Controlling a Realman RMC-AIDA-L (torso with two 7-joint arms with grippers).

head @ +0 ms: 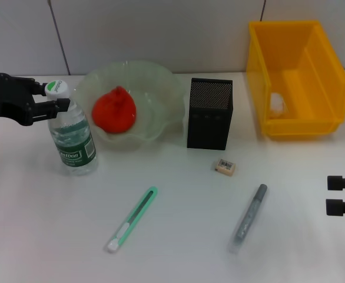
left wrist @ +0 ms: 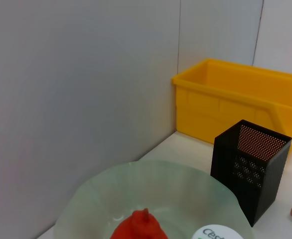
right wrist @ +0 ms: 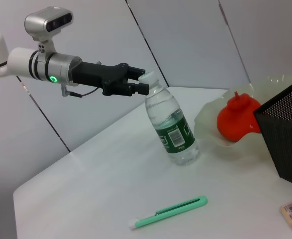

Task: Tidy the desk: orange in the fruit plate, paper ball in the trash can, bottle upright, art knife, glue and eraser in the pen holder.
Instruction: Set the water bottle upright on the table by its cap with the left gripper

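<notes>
The left gripper point(head: 53, 98) is gripping the upright bottle point(head: 72, 138) at its white cap, jaws clamped on it, just beside the fruit plate point(head: 161, 88) holding the orange point(head: 114, 111). The right gripper point(head: 337, 194) is idling well away, jaws apart.

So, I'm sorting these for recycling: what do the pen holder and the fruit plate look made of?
The pen holder looks like matte black perforated metal: fine mesh holes show through its walls, though coated plastic can't be excluded. The fruit plate looks like translucent pale green glass, glossy with a wavy rim; moulded plastic is possible.
</notes>
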